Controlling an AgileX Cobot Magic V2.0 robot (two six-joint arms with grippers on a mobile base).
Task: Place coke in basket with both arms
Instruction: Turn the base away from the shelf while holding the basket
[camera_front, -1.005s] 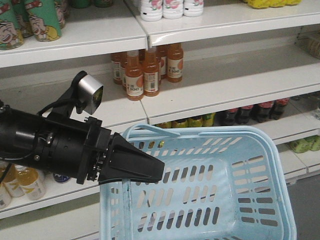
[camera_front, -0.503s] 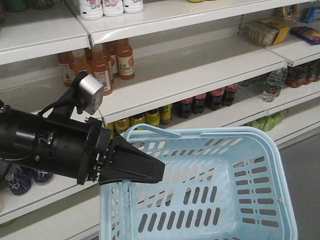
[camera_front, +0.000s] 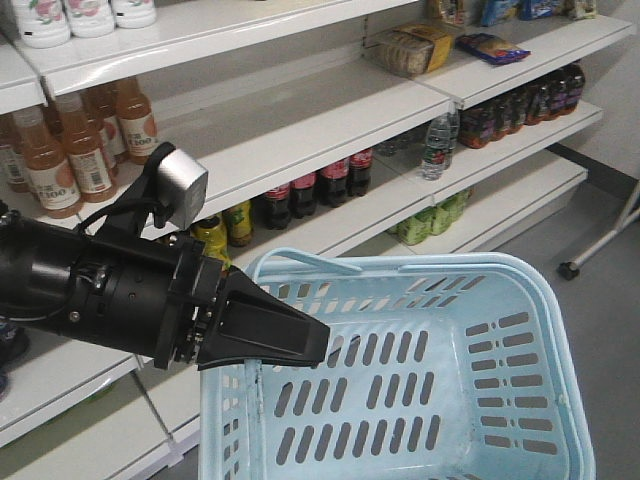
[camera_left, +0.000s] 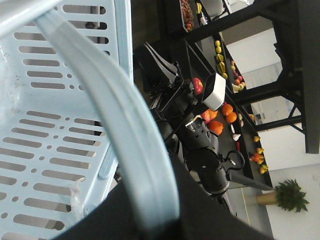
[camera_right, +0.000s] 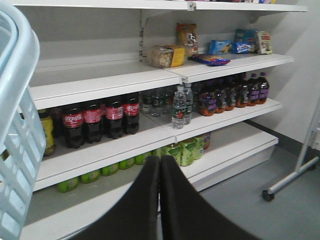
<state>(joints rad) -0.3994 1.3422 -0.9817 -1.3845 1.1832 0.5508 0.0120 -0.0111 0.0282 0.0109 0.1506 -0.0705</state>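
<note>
The left gripper (camera_left: 165, 227) showed plainly at the frame's left, clamped on the thin handle (camera_left: 125, 125) of the basket (camera_left: 122, 60). The right gripper (camera_front: 322, 345), fingers pressed together on nothing, hung at the basket's right side; whether it touched could not be told. The basket's inside lay open. Dark coke bottles (camera_right: 95, 122) stood on a shelf (camera_right: 100, 85) beyond.
</note>
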